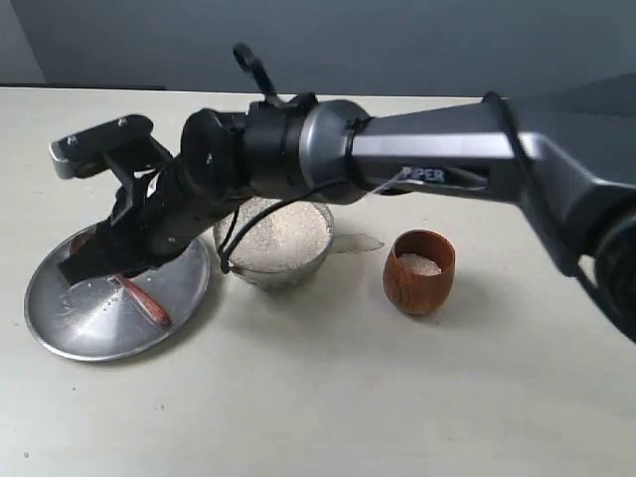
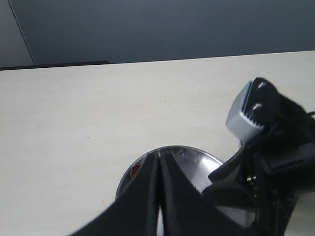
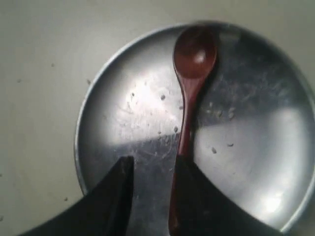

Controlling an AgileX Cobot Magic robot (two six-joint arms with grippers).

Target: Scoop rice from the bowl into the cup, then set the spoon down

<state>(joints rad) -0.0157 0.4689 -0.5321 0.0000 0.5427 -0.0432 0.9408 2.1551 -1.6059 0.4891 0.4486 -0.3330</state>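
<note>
The right arm reaches across the middle of the table (image 1: 348, 407) to its left side. The right gripper (image 1: 91, 263) hangs low over a wide, shallow steel plate (image 1: 60, 343).

- Right gripper (image 3: 152, 164): jaws stand apart, with bare plate (image 3: 256, 147) showing through the gap. They clamp nothing.
- Spoon (image 3: 187, 98): lies flat on the plate with the scoop facing up. The end of its handle runs into the gap, close along the inner edge of one of the fingers (image 3: 202, 201). Whether that finger touches the handle cannot be told. From the room, the spoon (image 1: 147, 301) shows beneath the gripper.
- A few loose grains are scattered on the plate.
- Bowl (image 1: 288, 276): stands just beside the plate, on the cup's side, under the arm's wrist. It is filled nearly to the rim with rice (image 1: 283, 237).
- Cup (image 1: 419, 286): stands upright, apart from the bowl and further right. A small heap of rice lies inside it.
- Left gripper (image 2: 160, 158): its wrist view shows the fingers pressed together to a thin seam, holding nothing, and pointed toward the plate (image 2: 194, 158).
</note>
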